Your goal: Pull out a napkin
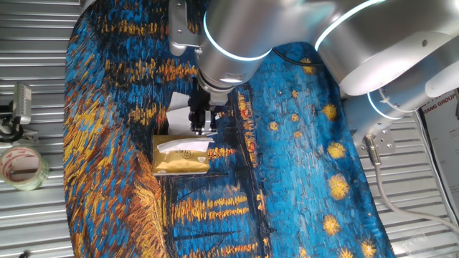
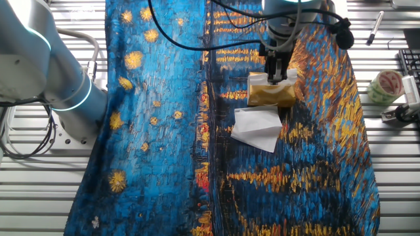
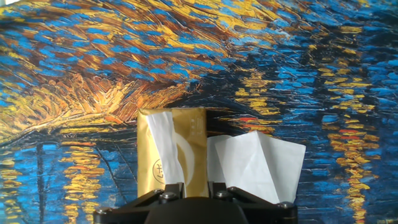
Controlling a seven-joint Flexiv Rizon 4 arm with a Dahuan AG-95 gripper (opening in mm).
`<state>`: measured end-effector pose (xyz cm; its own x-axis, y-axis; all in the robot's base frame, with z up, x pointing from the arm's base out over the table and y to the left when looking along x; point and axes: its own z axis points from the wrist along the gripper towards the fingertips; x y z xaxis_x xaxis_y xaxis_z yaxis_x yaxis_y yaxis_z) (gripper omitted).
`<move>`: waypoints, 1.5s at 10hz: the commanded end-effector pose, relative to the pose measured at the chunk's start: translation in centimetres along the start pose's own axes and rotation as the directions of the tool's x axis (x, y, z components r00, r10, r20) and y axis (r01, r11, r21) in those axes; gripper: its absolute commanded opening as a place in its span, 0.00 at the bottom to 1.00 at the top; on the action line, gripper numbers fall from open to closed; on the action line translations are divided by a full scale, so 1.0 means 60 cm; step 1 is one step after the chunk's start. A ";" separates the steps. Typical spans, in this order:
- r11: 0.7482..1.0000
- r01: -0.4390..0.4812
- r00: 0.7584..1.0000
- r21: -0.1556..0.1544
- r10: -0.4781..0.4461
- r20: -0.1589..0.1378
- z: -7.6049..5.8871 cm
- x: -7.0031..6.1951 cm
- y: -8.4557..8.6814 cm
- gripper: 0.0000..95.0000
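The gold tissue pack (image 3: 186, 146) lies flat on the painted cloth. The napkin (image 3: 163, 146) pokes out of its slot as a white creased strip; it also shows in one fixed view (image 1: 179, 145). My gripper (image 3: 194, 190) hovers well above the near end of the pack, its two dark fingers (image 3: 173, 186) apart with the gold pack showing between them and nothing held. In one fixed view the gripper (image 1: 201, 129) stands over the pack's (image 1: 181, 159) far edge. In the other fixed view the gripper (image 2: 277, 73) is above the pack (image 2: 269, 96).
A flatter white sheet (image 3: 258, 163) lies on the cloth beside the pack, also seen in the other fixed view (image 2: 256, 129). A tape roll (image 1: 23, 166) and a clip sit off the cloth on the metal table. The arm's base (image 2: 65, 98) stands beside the cloth.
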<state>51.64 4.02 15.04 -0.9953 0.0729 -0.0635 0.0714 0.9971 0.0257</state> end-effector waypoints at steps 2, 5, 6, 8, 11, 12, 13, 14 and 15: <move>1.000 -0.001 1.000 -0.016 0.001 0.015 -0.001 0.002 -0.001 0.20; 1.000 0.007 1.000 -0.021 -0.007 0.012 -0.002 0.002 -0.001 0.20; 1.000 0.007 1.000 -0.018 -0.007 0.012 -0.002 0.002 -0.001 0.20; 1.000 0.000 1.000 -0.019 0.000 0.017 -0.002 0.002 -0.001 0.20; 1.000 0.011 1.000 -0.015 -0.011 0.020 -0.002 0.002 -0.001 0.20; 1.000 0.011 1.000 -0.015 -0.011 0.019 -0.002 0.002 -0.001 0.20; 1.000 0.007 1.000 -0.014 -0.007 0.018 -0.002 0.002 -0.001 0.20; 1.000 0.007 1.000 -0.014 -0.007 0.018 -0.002 0.002 -0.001 0.20; 1.000 0.012 1.000 -0.013 -0.012 0.018 -0.002 0.002 -0.001 0.20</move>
<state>51.62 3.98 15.10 -0.9946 0.0625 -0.0825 0.0596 0.9975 0.0373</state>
